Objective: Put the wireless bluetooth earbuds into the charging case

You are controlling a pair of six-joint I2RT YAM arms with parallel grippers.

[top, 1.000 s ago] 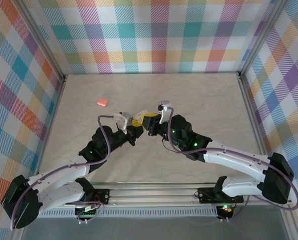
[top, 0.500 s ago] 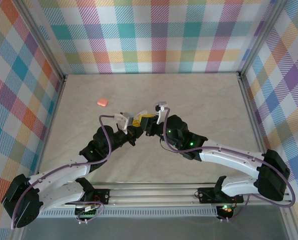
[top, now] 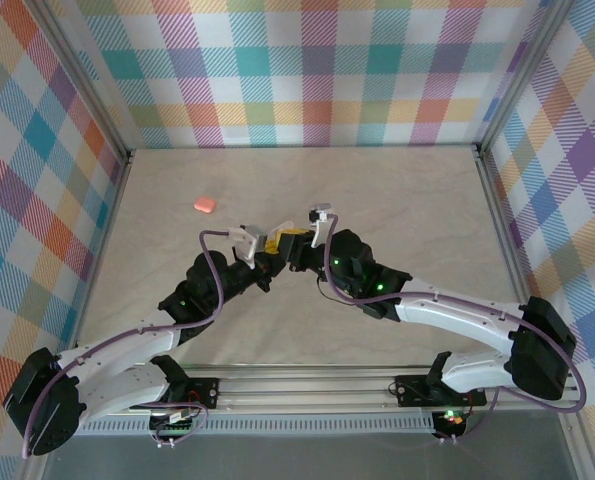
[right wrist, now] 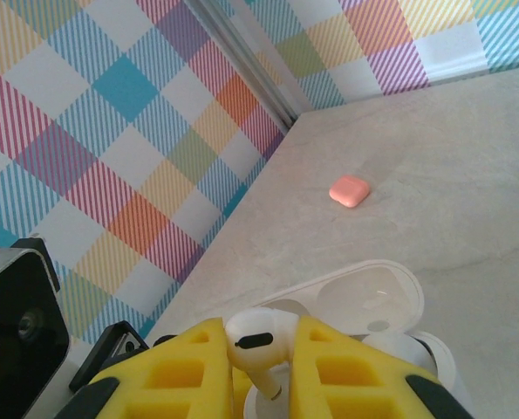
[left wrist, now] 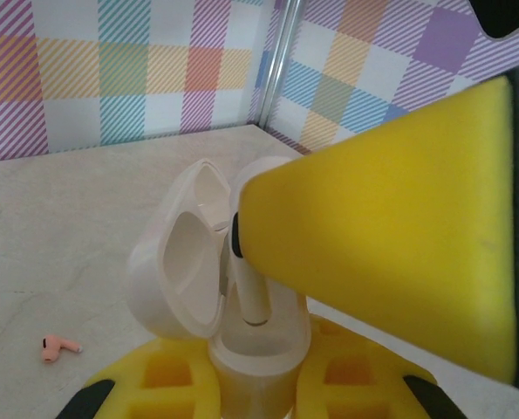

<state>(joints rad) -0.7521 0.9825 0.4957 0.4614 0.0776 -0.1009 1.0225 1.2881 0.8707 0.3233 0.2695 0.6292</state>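
My left gripper point(left wrist: 257, 388) is shut on the body of a white charging case point(left wrist: 259, 353) and holds it upright, with its lid point(left wrist: 185, 262) swung open to the left. My right gripper point(right wrist: 263, 362) is shut on a glossy white earbud point(right wrist: 263, 336), pinched by the head between the yellow pads. The earbud's stem point(left wrist: 252, 292) points down into the case's open mouth. In the top view the two grippers point(top: 267, 245) point(top: 297, 240) meet tip to tip at mid-table. A salmon-pink earbud point(left wrist: 57, 347) lies loose on the table to the left.
A closed salmon-pink case point(top: 205, 204) sits on the beige table toward the back left, also in the right wrist view point(right wrist: 348, 190). Plaid walls and metal corner posts point(left wrist: 276, 61) enclose the table on three sides.
The right gripper has shifted a little left and forward, closing in over the case with the white earbud. The left arm has held still.
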